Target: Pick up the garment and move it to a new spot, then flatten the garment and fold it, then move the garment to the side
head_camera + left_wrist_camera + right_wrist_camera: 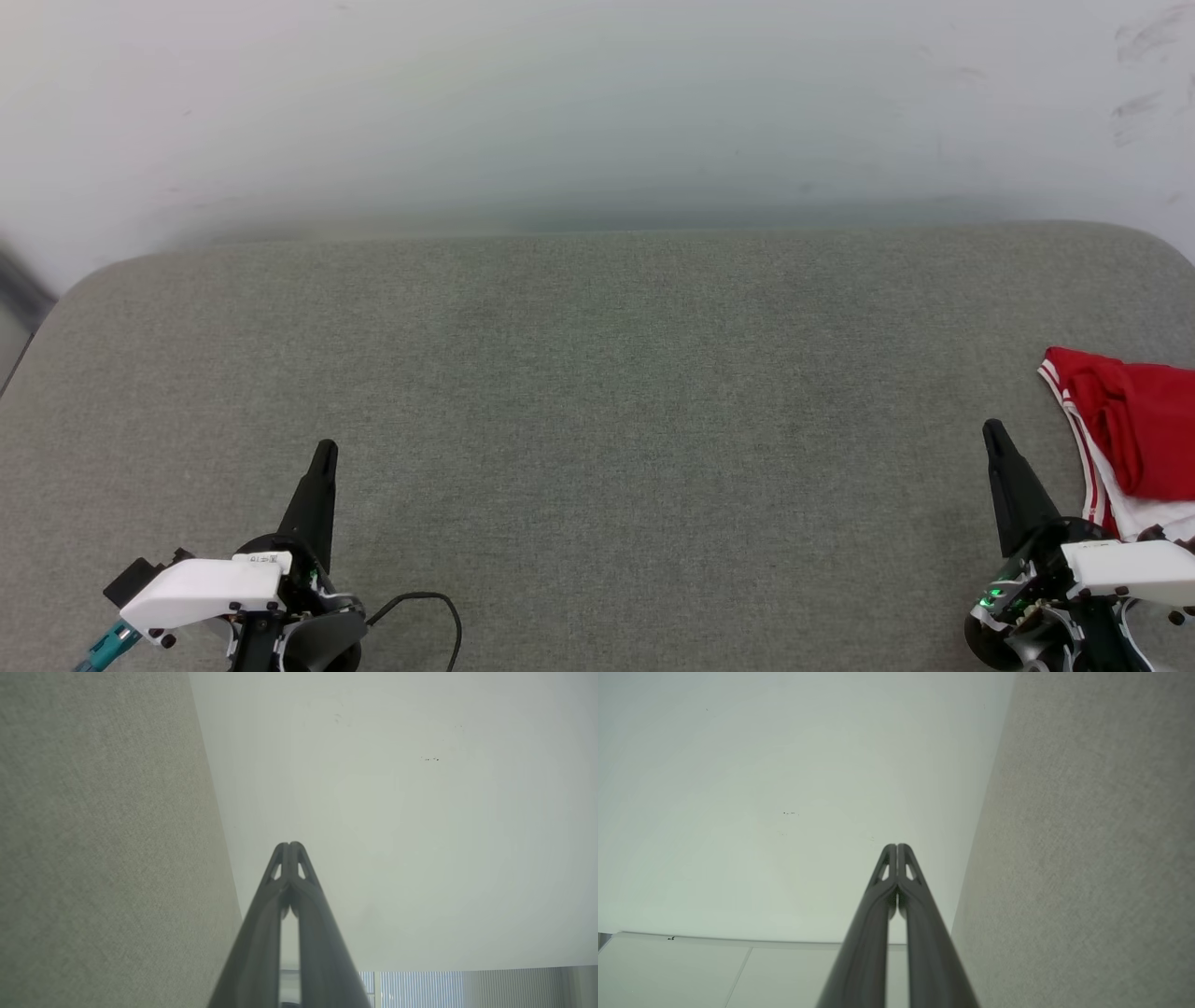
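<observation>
Garment (1144,425): bright red body; white section along the lower edge; trim of thin red and white stripes.
Padded surface (597,420): grey-green, with a fine heathered weave, uniform throughout.
Wall (597,93): pale off-white, with a few dark scuff marks at upper right.
Left gripper (324,455): matt black fingers.
Left wrist cover (201,588): white.
Connector (105,644): teal.
Right gripper (993,432): matt black fingers.
Right wrist cover (1125,567): white.
Indicator lights (995,592): green.
Cable (420,595): black.
Slatted panel (420,989): pale grey-blue, with fine vertical stripes.
</observation>
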